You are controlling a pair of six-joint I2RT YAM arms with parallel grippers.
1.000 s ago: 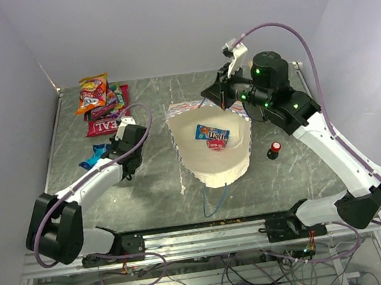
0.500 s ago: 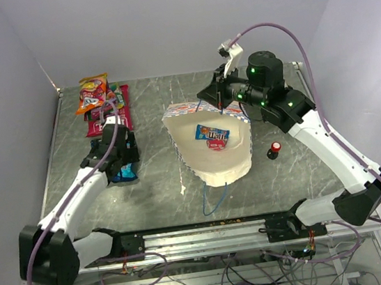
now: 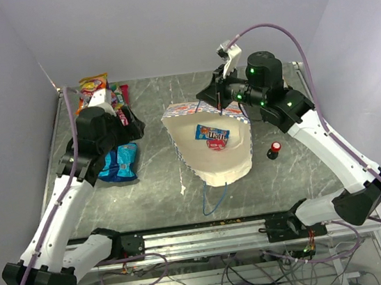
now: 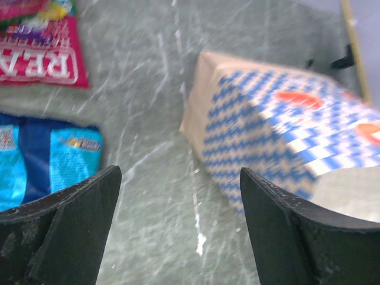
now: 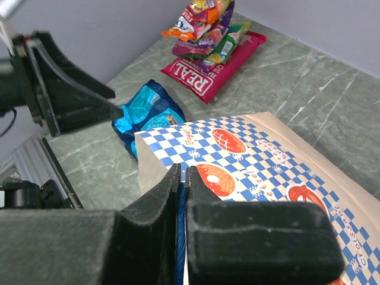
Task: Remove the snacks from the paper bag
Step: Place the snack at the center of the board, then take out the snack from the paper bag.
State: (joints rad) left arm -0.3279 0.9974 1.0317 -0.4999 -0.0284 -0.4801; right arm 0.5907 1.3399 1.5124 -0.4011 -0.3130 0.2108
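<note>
Blue candy bag [image 3: 119,163] now released.

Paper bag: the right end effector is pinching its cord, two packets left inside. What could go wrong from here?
1. The right end effector holds the paper bag only by a thin blue cord; a slip could collapse the mouth over the last two packets.
2. The open left end effector, reaching in, may snag the rim and drag the bag.
3. Its arm could sweep the blue candy bag beside it.

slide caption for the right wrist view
Right claw pinching the blue cord handle of the paper bag, snacks piled on the table beyond.
</note>
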